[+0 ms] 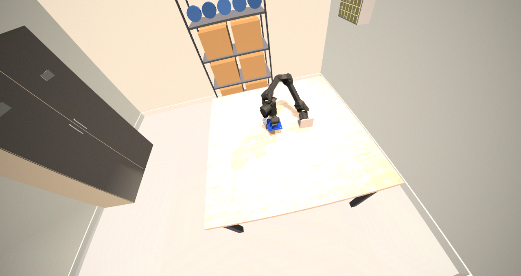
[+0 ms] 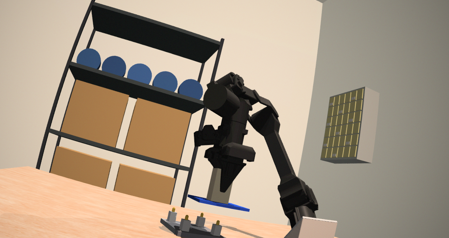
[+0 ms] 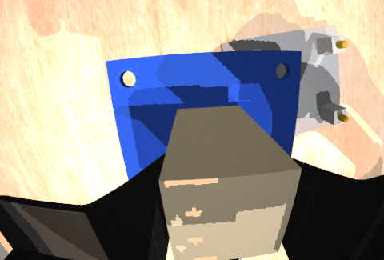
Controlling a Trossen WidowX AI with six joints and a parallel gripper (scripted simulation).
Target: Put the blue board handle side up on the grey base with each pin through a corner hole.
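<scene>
My two black fingers [image 1: 274,122] [image 2: 219,186] are clamped on the square grey-beige handle [image 2: 216,186] [image 3: 228,144]; the flat blue board [image 1: 278,127] [image 2: 238,206] [image 3: 200,68] hangs from it, handle side up, above the pale wood-grained table [image 1: 309,172] [image 2: 62,196] [image 3: 68,112]. The grey four-post base [image 1: 265,122] [image 2: 194,234] [image 3: 304,44] stands on that surface, lower than my board and partly overlapped by it in the wrist view; its gold pins [image 2: 173,209] [image 3: 341,44] are outside the corner holes, the board apart from the posts. Broad shadows cross the bright wood around us; my jointed black arm [image 1: 294,92] [image 2: 279,148] arches from a pale mounting block [image 1: 305,122] [image 2: 318,227] to the right of the board. At the far side of the room, a dark metal shelf rack [image 1: 227,18] [image 2: 150,29] carries blue discs [image 1: 224,6] [image 2: 139,73] above orange-brown boxes [image 1: 215,41] [image 2: 156,129]; a tall dark cabinet [image 1: 54,103] stands at left; a yellow-fronted compartment unit [image 1: 351,1] [image 2: 343,123] hangs on the grey right wall.
</scene>
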